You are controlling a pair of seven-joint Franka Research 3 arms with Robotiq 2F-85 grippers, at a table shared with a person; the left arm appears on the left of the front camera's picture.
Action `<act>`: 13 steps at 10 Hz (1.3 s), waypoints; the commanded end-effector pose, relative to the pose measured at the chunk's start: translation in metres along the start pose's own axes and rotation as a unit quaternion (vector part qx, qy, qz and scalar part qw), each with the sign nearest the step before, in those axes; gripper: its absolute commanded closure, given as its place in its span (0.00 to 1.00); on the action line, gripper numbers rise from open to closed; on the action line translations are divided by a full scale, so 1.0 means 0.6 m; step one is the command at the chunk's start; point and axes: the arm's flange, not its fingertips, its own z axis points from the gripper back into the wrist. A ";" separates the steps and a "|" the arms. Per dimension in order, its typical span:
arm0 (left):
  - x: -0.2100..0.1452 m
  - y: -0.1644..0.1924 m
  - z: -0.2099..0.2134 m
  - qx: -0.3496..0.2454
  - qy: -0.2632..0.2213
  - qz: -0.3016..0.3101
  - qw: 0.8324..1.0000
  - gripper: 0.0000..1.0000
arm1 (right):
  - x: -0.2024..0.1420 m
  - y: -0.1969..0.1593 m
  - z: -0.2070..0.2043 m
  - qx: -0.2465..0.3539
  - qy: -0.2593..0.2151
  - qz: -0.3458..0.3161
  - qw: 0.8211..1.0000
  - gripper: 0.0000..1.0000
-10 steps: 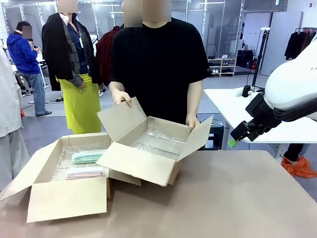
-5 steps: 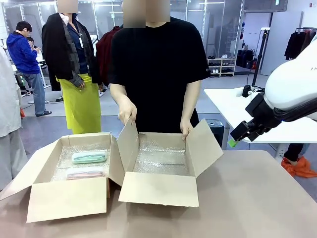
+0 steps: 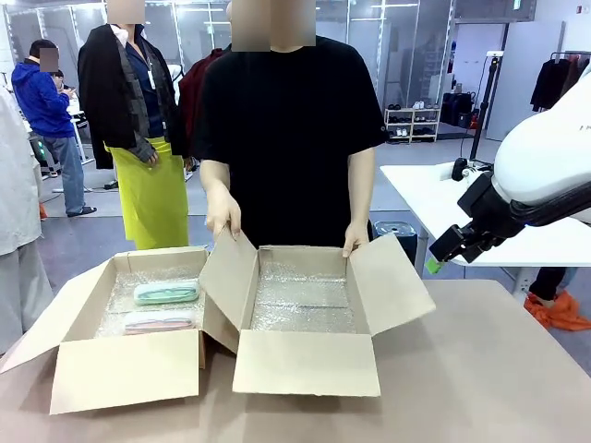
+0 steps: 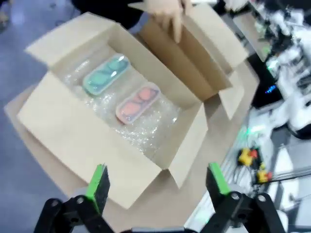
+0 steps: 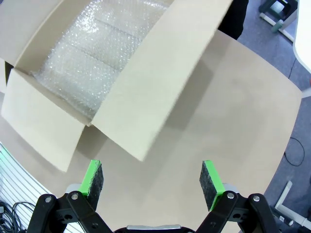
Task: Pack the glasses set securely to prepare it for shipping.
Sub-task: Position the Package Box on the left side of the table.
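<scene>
The glasses set lies in the left cardboard box (image 3: 129,369) on bubble wrap: a mint-green case (image 3: 166,293) (image 4: 106,74) behind a pale pink case (image 3: 159,320) (image 4: 138,102). My left gripper (image 4: 158,183) hovers open high up to the left of that box, holding nothing. A second open box (image 3: 305,362) (image 5: 160,73), lined with bubble wrap, sits just to the right of the first. The person's hands (image 3: 223,217) hold its side flaps. My right gripper (image 3: 432,266) (image 5: 151,182) hangs open and empty in the air, to the right of and above this box.
The brown table (image 3: 480,369) (image 5: 238,111) has free room right of the boxes. The spread flaps of both boxes stick outward and upward. A white table (image 3: 434,198) stands behind on the right. The person stands at the far edge.
The person has turned the second box square to the table and lowered it beside the first box, with its flaps spread wider. My right arm has not moved.
</scene>
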 end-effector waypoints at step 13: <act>0.085 -0.335 -0.257 0.187 0.123 -0.388 0.894 0.00 | 0.003 0.001 0.001 -0.004 -0.003 0.000 1.000 0.00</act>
